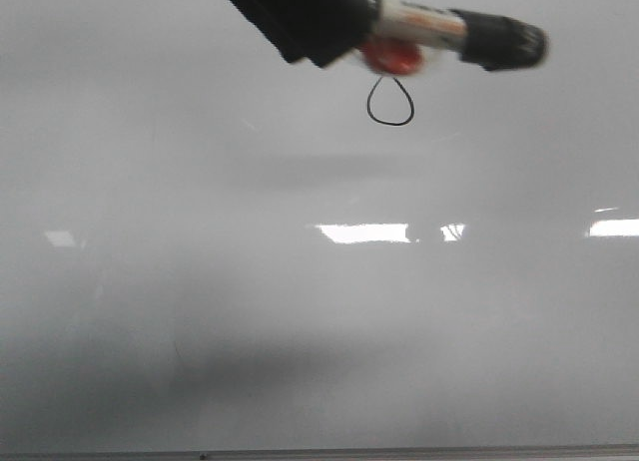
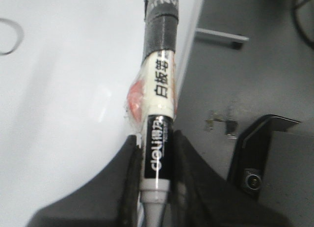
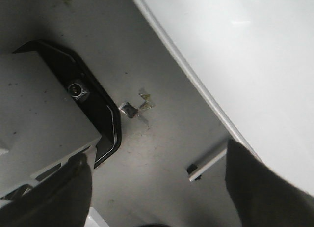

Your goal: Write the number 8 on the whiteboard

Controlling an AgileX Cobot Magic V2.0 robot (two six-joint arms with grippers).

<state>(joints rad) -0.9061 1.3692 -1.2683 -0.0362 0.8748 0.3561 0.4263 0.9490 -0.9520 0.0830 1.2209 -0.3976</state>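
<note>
Left hand grasping a marker over the whiteboard, a single drawn loop just beneath; right hand's fingers spread.

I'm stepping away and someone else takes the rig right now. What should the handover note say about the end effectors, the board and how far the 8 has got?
Left end effector: shut on the white-and-black whiteboard marker, held over the board near the drawn mark.
Right end effector: open, holding nothing, beside the board's edge over the grey surface.
Glossy pale grey-white whiteboard: lies flat, filling the front view.
Done: one thin black closed loop, pinched at the top, just below the marker.
Left: the figure's other loop; in the front view the marker hides the area above the loop, so check whether any line is there.
</note>
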